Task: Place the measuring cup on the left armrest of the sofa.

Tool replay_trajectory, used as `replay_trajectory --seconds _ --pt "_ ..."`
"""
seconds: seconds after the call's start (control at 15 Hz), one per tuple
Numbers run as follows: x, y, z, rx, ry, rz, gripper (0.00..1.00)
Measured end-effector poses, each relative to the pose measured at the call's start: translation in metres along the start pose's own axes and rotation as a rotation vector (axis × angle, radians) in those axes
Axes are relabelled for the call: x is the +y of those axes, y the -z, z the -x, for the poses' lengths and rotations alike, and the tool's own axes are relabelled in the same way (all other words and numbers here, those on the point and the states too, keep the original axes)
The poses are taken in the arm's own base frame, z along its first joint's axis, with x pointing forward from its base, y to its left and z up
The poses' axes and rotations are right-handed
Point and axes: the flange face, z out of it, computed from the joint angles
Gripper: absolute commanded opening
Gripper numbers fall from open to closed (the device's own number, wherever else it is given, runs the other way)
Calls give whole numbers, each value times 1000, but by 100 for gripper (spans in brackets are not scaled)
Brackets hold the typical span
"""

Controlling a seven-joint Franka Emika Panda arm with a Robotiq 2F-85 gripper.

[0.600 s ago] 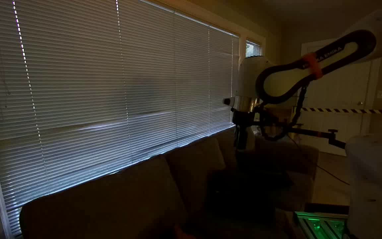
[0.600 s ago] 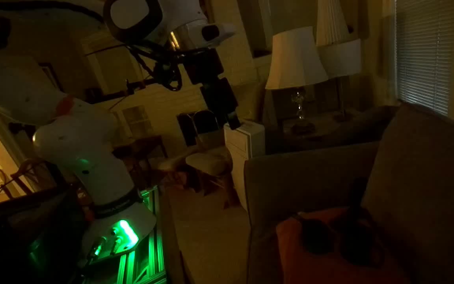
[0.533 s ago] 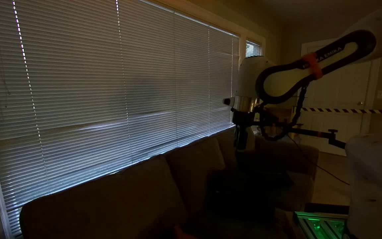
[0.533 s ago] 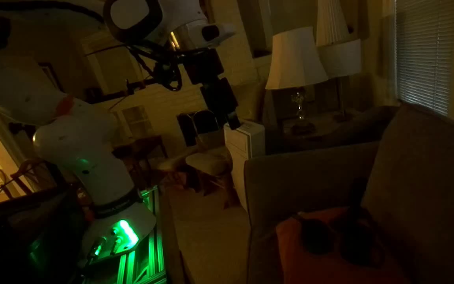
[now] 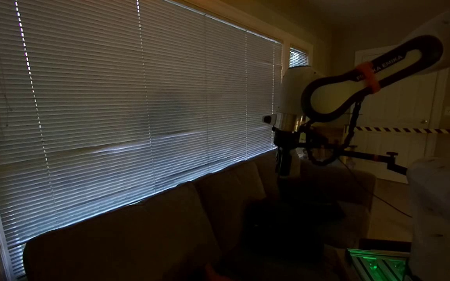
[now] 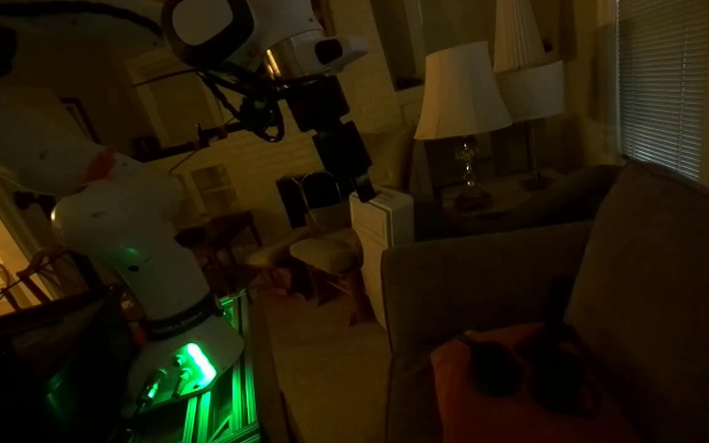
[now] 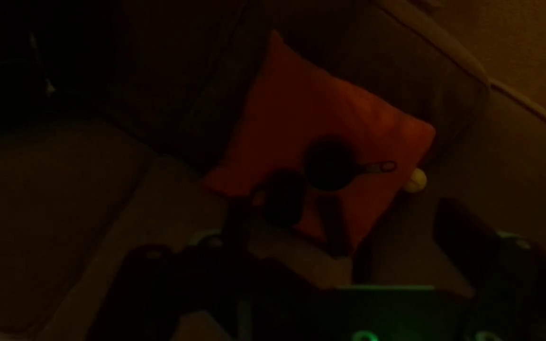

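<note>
Cup (image 7: pixel 331 163), dark, round and loop-handled, seemingly the measuring one, though in this gloom I cannot be sure, lies on the orange pillow (image 7: pixel 296 109) on the sofa (image 5: pixel 123 234), near the armrest (image 6: pixel 484 267); a dark mug (image 7: pixel 285 196) is just beside it; a pale round thing (image 7: pixel 416 181) shows at the pillow's edge. The gripper (image 6: pixel 364 188) hangs above the sofa, its fingers (image 7: pixel 465 234) standing well apart in the wrist view; in an exterior view a white box (image 6: pixel 385 223) stands just beyond the armrest.
</note>
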Motion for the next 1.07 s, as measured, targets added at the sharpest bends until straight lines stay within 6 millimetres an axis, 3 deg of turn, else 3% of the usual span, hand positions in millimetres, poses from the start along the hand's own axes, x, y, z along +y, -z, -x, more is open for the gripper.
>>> replay_trajectory --seconds 0.53,0.73,1.07 --pt "-3 -6 0 -12 -6 -8 100" --pt "-13 -24 -5 -26 -18 -5 100" --pt "-49 -67 -27 -42 -31 23 100"
